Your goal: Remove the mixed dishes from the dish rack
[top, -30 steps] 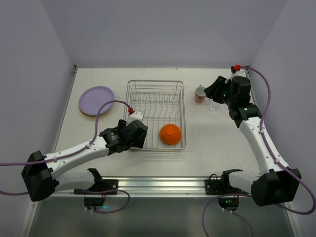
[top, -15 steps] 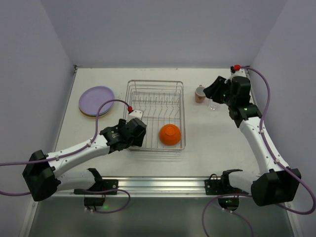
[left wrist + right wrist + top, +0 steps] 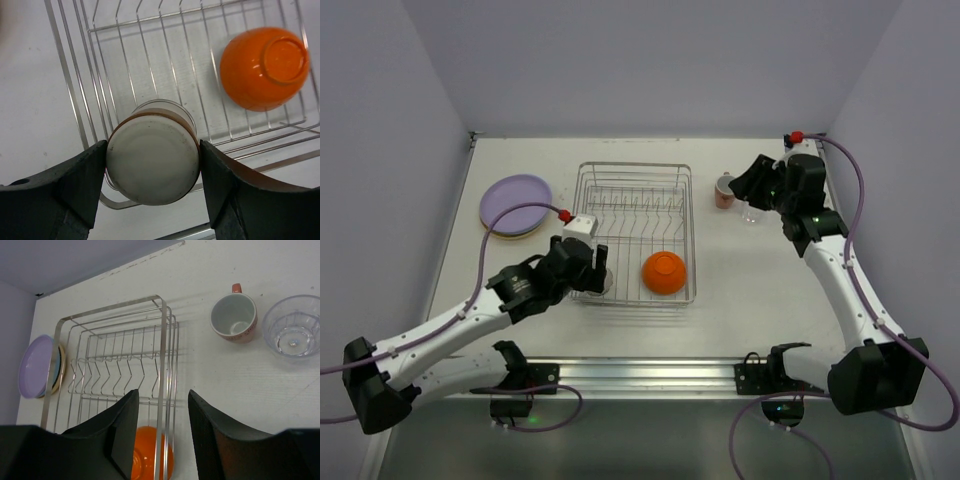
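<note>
Left gripper (image 3: 152, 167) clamped on the cream cup (image 3: 152, 155), one dark finger (image 3: 75, 190) pressed against each side. Cup upside down, pale base facing the wrist camera, a brown band ringing it just beneath. Held over the near-left corner of the dish rack (image 3: 75, 115), inside the wire rim; not possible to tell whether resting on the wires or lifted off them. In the same silver wire basket, toward its near-right corner, the orange bowl (image 3: 265, 67), likewise base up, apart from the cup. Across the middle of the rack, a row of upright plate prongs (image 3: 635, 210). Under it all, the white table (image 3: 770, 290). Left of the rack, near the table's far-left corner, the stack of round plates (image 3: 515, 205): lavender on top, light-blue and tan edges peeking out below in the right wrist view. Right of the rack, toward the far edge, the pink mug (image 3: 724, 190), upright, mouth open to the ceiling, handle toward the back wall. Just beside it, not touching, the clear glass (image 3: 751, 212), also upright. Right gripper (image 3: 748, 185) poised above the table close by that pair, fingers (image 3: 120, 440) partly open, nothing between them, the rack's right rim and a slice of the orange bowl framed in the gap.
</note>
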